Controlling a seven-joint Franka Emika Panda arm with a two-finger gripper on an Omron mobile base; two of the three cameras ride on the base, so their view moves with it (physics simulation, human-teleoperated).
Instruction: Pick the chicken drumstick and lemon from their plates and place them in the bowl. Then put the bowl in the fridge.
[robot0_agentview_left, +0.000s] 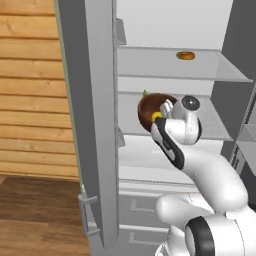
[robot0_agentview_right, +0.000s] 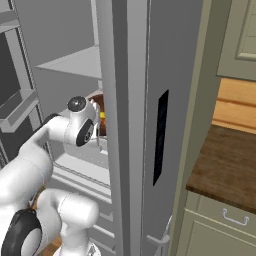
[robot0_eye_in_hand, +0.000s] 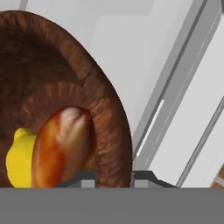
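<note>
One bowl (robot0_eye_in_hand: 65, 78), one drumstick (robot0_eye_in_hand: 61, 146) (one lemon (robot0_eye_in_hand: 18, 157)).

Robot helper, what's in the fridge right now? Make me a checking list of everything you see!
Surface: glass shelf inside the open fridge; the bowl is at its level, resting or not cannot be told.
Job's things: bowl holds the chicken drumstick and lemon.
Clutter: flat orange-brown round food on the upper shelf.
Grippers: tool shut on the bowl's rim.
Cables: nothing seen.
Surroundings: wood-plank wall, wooden counter, pale green cabinets.
</note>
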